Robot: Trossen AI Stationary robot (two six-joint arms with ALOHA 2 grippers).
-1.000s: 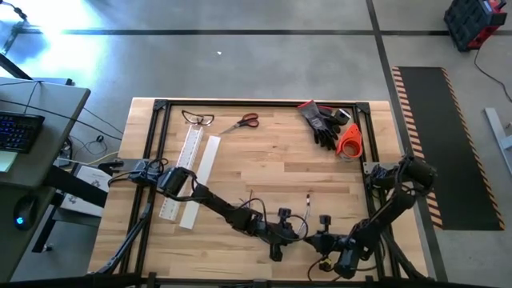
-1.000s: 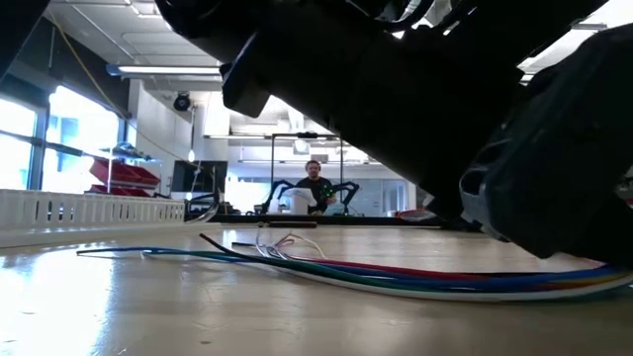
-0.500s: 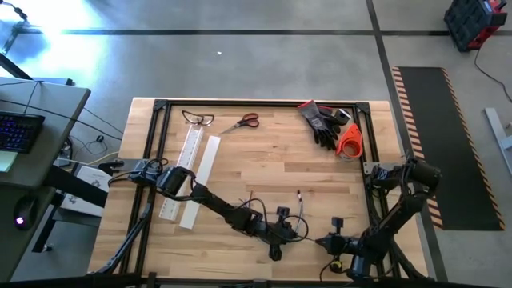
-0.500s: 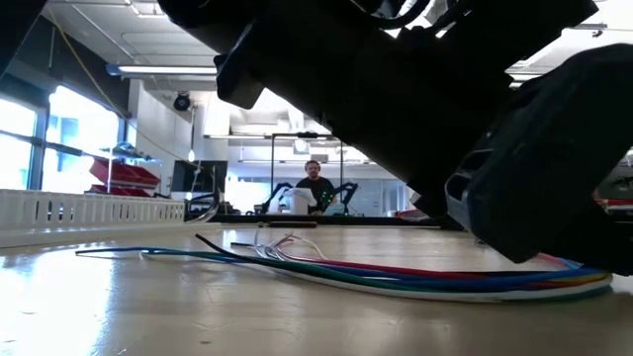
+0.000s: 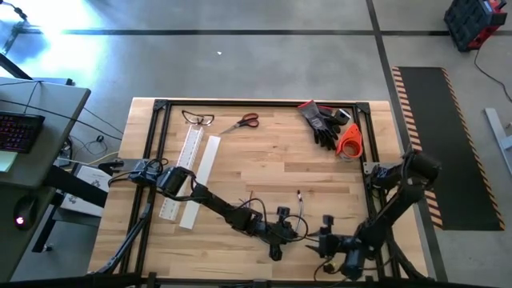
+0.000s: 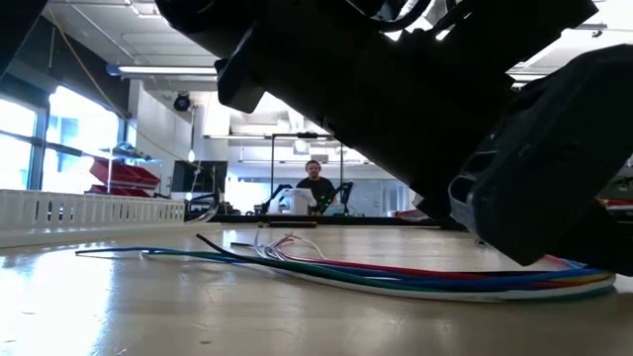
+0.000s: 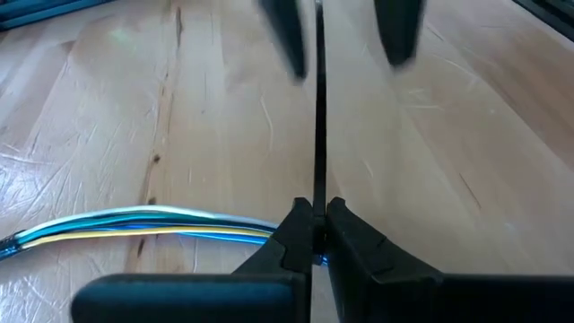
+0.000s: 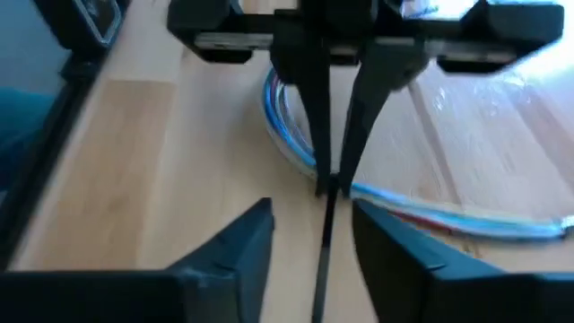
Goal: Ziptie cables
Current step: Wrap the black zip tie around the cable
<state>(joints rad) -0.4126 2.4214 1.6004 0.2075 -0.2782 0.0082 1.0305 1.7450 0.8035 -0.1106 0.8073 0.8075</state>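
Observation:
The cables (image 7: 134,222), a flat bundle of blue, white and yellow wires, lie on the wooden table near its near edge (image 6: 396,280). Their ends fan out toward the left. My left gripper (image 7: 314,211) is right at the bundle and is shut on a thin black zip tie (image 7: 318,117). My right gripper (image 8: 312,208) faces it from the right and is open. Its fingers stand on either side of the tie's free end (image 8: 321,251) without touching it. Whether the tie loops around the bundle is hidden by the left fingers. My left gripper pinches the zip tie (image 7: 317,184) between its two fingertips, just above the cable bundle. In the right wrist view the fingers (image 8: 309,117) point down onto it from above. The tie runs straight out from the pinch toward the right gripper.
One white slotted bar and one plain white strip lie at the table's left side. Scissors (image 5: 242,122) and safety glasses (image 5: 198,118) lie at the far edge. Dark gloves (image 5: 324,124) and an orange tape roll (image 5: 350,142) sit at the far right. A person (image 6: 315,186) stands far behind.
My right gripper drew back toward the table's right edge, then came back toward the left gripper and the zip tie's free end. The left gripper stayed where it was, and the cables shifted a little.

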